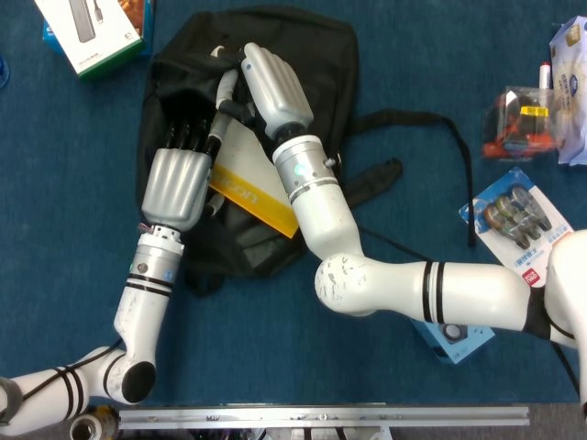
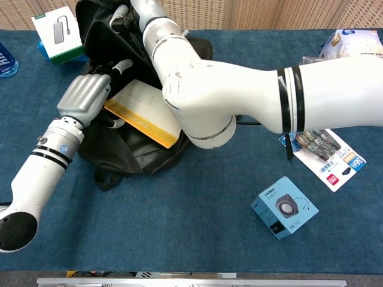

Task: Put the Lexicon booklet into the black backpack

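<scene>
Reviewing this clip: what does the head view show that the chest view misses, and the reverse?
Only the head view shows the red-and-clear package at the right edge and the back of the right hand on the backpack's top. Only the chest view shows the whole small blue box and a blue bottle at the left edge. Both show the black backpack, the Lexicon booklet partly inside it, the left hand on the booklet, the green-edged box and the card of correction tapes.
</scene>
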Available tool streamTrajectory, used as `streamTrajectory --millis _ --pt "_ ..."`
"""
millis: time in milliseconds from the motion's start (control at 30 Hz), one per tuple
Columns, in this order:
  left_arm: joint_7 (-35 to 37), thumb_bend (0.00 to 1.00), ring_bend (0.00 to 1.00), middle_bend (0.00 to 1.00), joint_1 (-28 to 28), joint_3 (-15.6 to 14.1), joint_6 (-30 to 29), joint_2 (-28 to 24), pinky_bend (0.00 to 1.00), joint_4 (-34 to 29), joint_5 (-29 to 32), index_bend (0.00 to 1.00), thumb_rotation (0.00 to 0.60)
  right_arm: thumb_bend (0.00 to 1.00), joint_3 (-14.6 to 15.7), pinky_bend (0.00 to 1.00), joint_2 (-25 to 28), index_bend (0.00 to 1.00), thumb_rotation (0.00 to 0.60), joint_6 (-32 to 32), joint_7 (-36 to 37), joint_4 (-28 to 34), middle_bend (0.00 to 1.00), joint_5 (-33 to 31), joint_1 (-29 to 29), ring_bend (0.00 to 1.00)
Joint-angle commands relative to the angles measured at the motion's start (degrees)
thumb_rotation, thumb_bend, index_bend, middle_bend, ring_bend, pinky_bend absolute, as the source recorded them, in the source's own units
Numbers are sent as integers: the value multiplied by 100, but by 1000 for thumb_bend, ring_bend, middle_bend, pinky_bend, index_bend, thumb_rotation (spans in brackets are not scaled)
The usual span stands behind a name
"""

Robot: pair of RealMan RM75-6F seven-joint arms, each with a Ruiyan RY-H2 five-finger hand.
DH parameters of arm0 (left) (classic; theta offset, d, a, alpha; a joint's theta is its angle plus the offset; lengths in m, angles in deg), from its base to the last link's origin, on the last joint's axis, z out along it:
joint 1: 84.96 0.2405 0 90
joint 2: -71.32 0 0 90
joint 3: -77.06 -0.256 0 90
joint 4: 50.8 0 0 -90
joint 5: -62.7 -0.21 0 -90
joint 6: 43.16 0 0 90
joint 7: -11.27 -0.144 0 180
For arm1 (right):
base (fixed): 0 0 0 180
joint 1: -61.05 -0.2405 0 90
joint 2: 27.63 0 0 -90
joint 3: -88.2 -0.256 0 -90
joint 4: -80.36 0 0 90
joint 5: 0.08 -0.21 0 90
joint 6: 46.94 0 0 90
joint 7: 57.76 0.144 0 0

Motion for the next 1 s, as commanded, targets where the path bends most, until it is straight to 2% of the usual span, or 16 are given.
streamTrajectory --millis 33,633,867,1000 --pt "-45 116 0 0 27 -37 -22 -33 90 -72 31 0 600 979 -17 789 9 693 600 0 28 -8 584 34 4 615" --pt "207 116 0 0 752 -483 -610 -1289 90 -1340 -50 0 600 979 106 790 118 693 600 -153 159 32 583 127 202 615" --pt "531 115 0 0 1019 -475 -871 -1728 90 -1592 -28 0 600 979 284 790 299 693 600 -310 96 253 568 113 367 614" --pt "666 116 0 0 1149 -457 -978 -1955 90 -1641 8 0 600 970 411 774 393 688 600 -446 70 378 544 88 448 577"
